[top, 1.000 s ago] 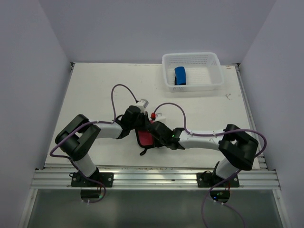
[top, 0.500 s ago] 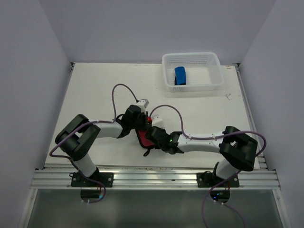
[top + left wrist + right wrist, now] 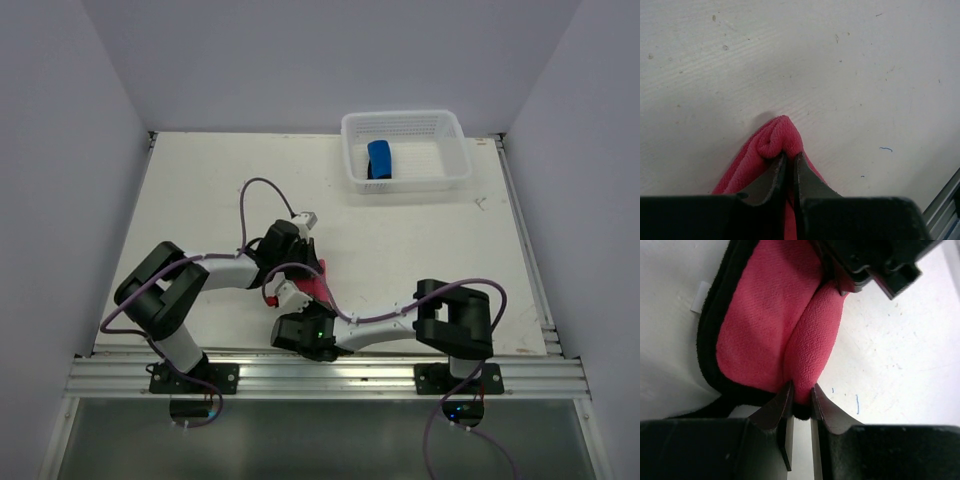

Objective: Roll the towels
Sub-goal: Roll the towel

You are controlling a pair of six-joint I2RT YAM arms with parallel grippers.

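1. The pink-red towel is found on the table near its front edge, between the two arms. It is partly rolled: a thick fold is raised along one side and a flat, dark-edged part lies beside it.
2. The left hand is pressed almost together, with one end of the fold pinched between its fingers.
3. The right hand is likewise narrowed onto the opposite end of the fold, probably so that the roll is held even and tight from both ends.
4. The blue towel is seen rolled inside the white basket at the far side, apparently finished.
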